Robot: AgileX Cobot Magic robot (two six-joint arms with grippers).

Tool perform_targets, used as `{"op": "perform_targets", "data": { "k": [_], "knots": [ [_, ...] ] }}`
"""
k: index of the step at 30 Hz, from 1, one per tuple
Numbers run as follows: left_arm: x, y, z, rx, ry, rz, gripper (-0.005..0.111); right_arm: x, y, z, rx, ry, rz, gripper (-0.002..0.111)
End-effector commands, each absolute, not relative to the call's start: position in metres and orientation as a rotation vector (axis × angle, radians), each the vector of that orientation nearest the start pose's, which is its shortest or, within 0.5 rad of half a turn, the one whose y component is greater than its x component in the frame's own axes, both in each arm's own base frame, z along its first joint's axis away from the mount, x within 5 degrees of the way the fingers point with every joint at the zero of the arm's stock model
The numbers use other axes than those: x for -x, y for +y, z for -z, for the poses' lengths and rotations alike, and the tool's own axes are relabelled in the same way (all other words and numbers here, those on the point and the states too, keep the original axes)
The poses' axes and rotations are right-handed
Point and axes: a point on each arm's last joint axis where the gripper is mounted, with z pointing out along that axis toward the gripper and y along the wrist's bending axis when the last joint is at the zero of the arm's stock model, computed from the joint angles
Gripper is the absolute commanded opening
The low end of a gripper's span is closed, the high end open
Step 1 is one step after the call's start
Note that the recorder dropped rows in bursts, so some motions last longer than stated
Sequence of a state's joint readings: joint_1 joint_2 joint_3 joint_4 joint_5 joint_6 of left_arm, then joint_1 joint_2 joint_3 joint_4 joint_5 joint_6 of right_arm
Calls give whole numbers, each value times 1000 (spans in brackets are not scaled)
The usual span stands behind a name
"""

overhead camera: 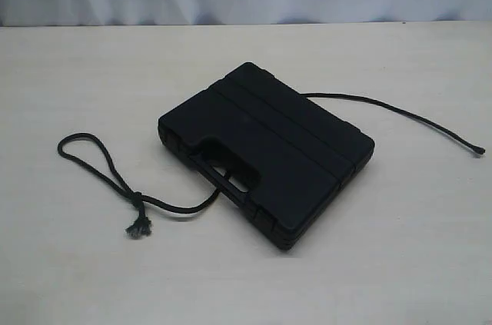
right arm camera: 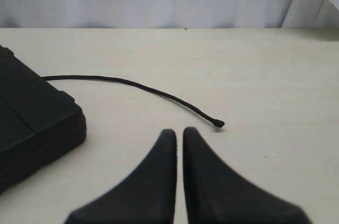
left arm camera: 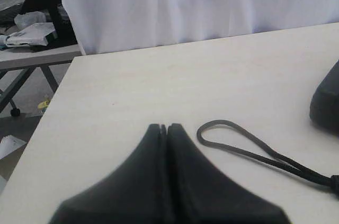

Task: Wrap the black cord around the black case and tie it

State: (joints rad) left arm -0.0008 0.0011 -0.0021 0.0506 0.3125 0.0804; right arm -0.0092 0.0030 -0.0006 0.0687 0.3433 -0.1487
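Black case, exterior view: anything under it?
The black cord meets the handle side of the black case and reappears past its far edge. The stretch between is covered, so it seems to run beneath; what else lies under cannot be seen.

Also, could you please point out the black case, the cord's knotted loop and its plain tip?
black case (overhead camera: 270, 148), exterior view, middle of the lid.
knotted loop (overhead camera: 134, 198), exterior view, on the knot.
plain tip (right arm camera: 218, 123), right wrist view, the cord's end.
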Motion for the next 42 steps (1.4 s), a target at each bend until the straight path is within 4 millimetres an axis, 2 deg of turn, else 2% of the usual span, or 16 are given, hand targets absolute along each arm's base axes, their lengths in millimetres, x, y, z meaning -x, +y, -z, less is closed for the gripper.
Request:
{"op": "perform_targets", "data": {
  "k": [1,37,39,42],
  "knots": [
    [-54,1,-186,-110,1783,-104,0,-54,1,-183,81,1819,46,4],
    [-54,1,-186,-119,1778,-116,0,-54,1,-183,81,1819,46,4],
    [-55,2,-191,-141,1730,-148,0,-54,1,-183,81,1819,46,4],
    [-56,0,-208,-151,1536,-155,0,-54,1,-183,81,1819,46,4]
  ]
}}
